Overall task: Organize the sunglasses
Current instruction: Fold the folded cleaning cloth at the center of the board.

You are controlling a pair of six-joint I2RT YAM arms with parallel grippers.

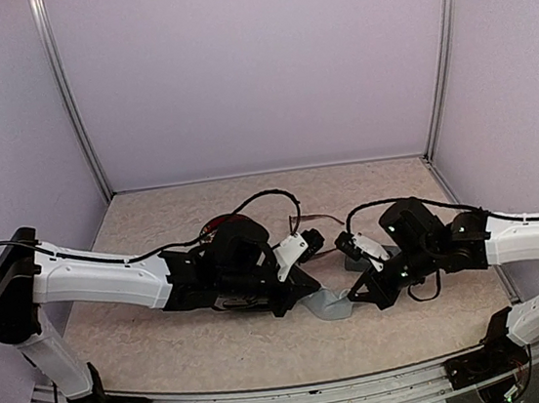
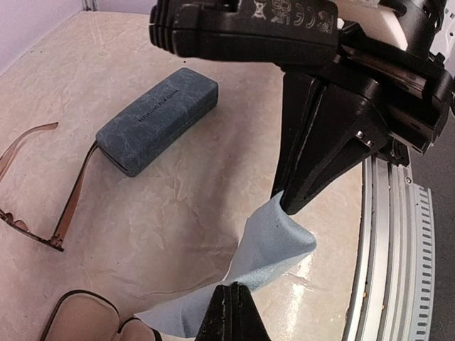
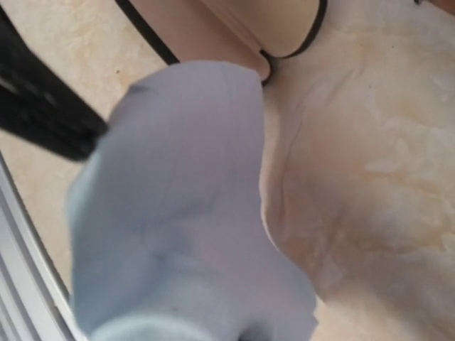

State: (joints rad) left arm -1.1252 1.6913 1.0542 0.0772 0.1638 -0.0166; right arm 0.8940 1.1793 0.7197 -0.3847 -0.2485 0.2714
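my left gripper (image 2: pixel 229 304) and right gripper (image 2: pixel 289 204) each pinch the blue cloth (image 2: pixel 274 245) stretched between them. i think i'm folding it; next it must lie flat under both.

Two pairs of sunglasses are seen lying on the desk (image 2: pixel 178 213). The reddish-brown pair (image 2: pixel 73 202) has a translucent frame and is laid open, its long thin arms spread apart; one arm ends just beside the grey-blue case (image 2: pixel 153 121), and the front is cut off by the left edge of the left wrist view. The black pair (image 2: pixel 82 320) has a slim dark rim around pale lenses and is placed nearer that camera. In the right wrist view, the black pair's (image 3: pixel 206 28) bridge is met by the light-blue cloth (image 3: pixel 178 213).
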